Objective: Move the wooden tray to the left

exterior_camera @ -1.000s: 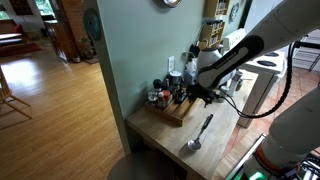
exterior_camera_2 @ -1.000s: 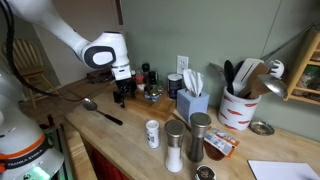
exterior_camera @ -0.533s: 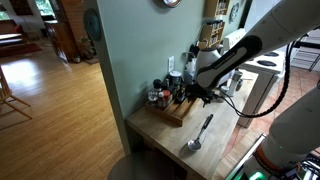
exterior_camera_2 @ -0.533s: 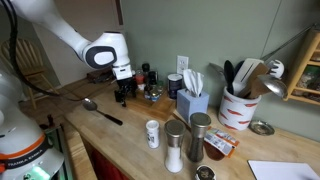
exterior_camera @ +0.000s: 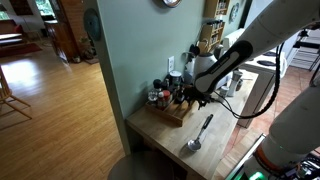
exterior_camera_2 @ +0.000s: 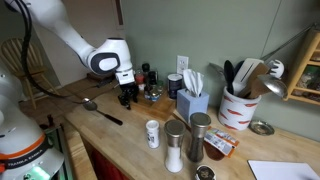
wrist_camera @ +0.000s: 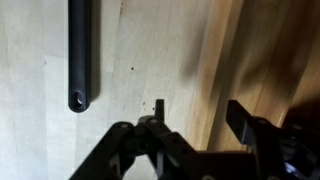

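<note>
The wooden tray (exterior_camera: 170,109) lies on the counter against the green wall, with several small bottles (exterior_camera: 157,96) on it. In the wrist view its light wood (wrist_camera: 262,55) fills the right side. My gripper (wrist_camera: 198,112) is open and straddles the tray's edge, with one finger over the pale countertop and the other over the tray. In both exterior views the gripper (exterior_camera: 192,97) (exterior_camera_2: 128,97) hangs low at the tray's end. Only the tray's end is hidden behind it in an exterior view (exterior_camera_2: 143,96).
A metal spoon (exterior_camera: 200,132) (exterior_camera_2: 101,108) lies on the counter beside the gripper; its dark handle (wrist_camera: 80,50) shows in the wrist view. Shakers (exterior_camera_2: 175,145), a blue box (exterior_camera_2: 192,102) and a utensil crock (exterior_camera_2: 238,108) stand further along. The counter's front edge is near.
The arm has shifted slightly, and the gripper has moved a little along the counter at the tray's end. The tray and the spoon have not moved.
</note>
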